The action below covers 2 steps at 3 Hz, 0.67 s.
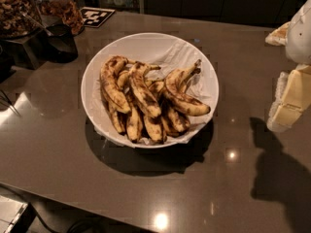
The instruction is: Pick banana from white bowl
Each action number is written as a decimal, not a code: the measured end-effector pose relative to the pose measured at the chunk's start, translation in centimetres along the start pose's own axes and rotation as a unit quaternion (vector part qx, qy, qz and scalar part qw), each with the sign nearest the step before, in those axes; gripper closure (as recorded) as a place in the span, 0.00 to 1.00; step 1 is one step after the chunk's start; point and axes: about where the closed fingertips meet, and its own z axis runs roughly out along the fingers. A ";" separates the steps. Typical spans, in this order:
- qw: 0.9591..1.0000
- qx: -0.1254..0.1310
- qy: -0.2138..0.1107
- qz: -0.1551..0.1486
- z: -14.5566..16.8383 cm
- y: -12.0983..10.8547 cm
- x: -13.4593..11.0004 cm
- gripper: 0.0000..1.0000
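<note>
A large white bowl [92, 72], lined with crumpled white paper, sits in the middle of the grey counter. It holds several overripe bananas with brown blotches. The long, strongly curved banana [181, 98] lies on the right side of the pile, with its dark stem pointing up and right and its yellow end near the bowl's right rim. My gripper [290, 101], white and cream, is at the right edge of the view. It hangs above the counter, well to the right of the bowl, and touches nothing.
Jars of nuts and snacks [53, 6] and a dark cup [60, 42] stand at the back left, next to a black-and-white tag [95, 16]. The counter's front edge [97, 203] runs along the bottom left. The arm's shadow [277, 174] falls at the right.
</note>
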 end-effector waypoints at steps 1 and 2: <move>1.000 0.000 0.000 0.000 0.0 0.0 0.0 0.00; 1.000 0.007 0.020 0.003 -0.2 0.1 -0.4 0.00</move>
